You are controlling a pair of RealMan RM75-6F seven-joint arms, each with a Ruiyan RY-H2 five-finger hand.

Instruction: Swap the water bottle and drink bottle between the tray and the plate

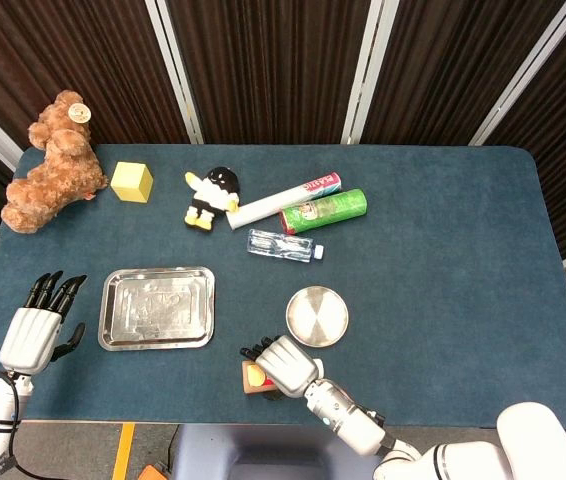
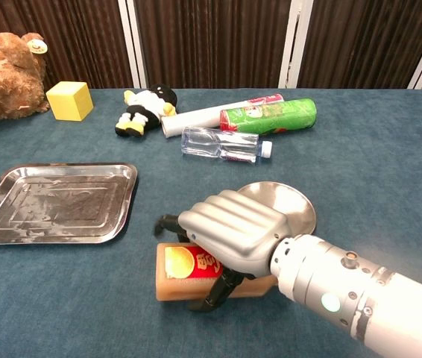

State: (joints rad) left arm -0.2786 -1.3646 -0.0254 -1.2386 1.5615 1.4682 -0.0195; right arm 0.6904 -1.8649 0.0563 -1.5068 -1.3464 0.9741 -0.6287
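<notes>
My right hand grips the drink bottle, a tan bottle with a red label, lying sideways low over the table between the tray and the plate, near the front edge. The round metal plate has nothing on it. The rectangular metal tray at the left holds nothing. The clear water bottle lies on the cloth behind the plate. My left hand hovers at the tray's left with fingers spread, holding nothing.
Behind the water bottle lie a green can and a white tube. A penguin toy, a yellow cube and a teddy bear sit along the back left.
</notes>
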